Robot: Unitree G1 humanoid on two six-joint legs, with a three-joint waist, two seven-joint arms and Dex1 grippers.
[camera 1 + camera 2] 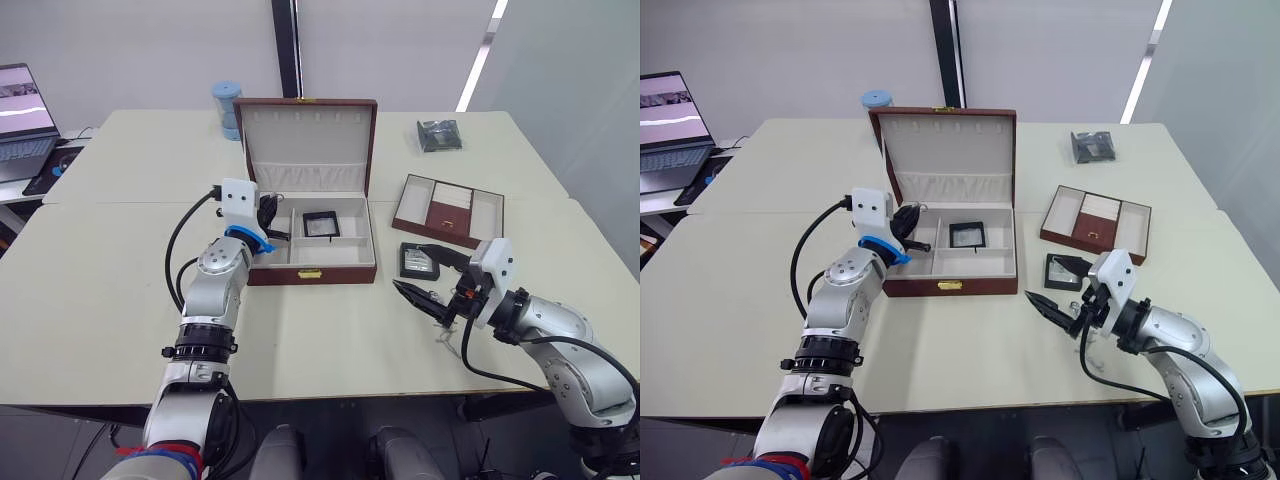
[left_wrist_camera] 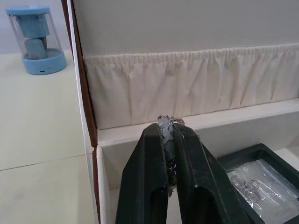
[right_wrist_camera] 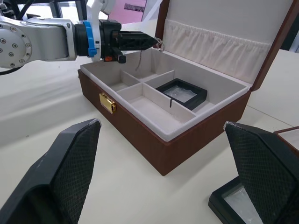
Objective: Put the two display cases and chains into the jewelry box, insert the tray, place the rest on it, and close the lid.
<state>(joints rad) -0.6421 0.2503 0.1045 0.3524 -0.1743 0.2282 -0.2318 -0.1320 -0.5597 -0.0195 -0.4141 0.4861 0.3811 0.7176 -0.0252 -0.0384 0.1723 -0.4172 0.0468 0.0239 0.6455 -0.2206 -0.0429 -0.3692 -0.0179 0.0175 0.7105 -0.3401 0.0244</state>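
Head view: reddish-brown wood-grain jewelry box at centre, lid upright; one black-framed display case inside, the other on the cream tabletop at right; lidless tray beyond.

Left wrist: left tool clamped on thin silver chain, mostly hidden.

Right wrist: right tool spread wide.

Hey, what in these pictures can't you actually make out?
- Chain in the left gripper: left wrist view, the shut fingers cover most of it.
- Display case on the table: right wrist view, cut off by the edge and the right gripper's finger.
- Dark packet at the table's far side: head views, too small to identify.
- Tray contents: too small to tell.
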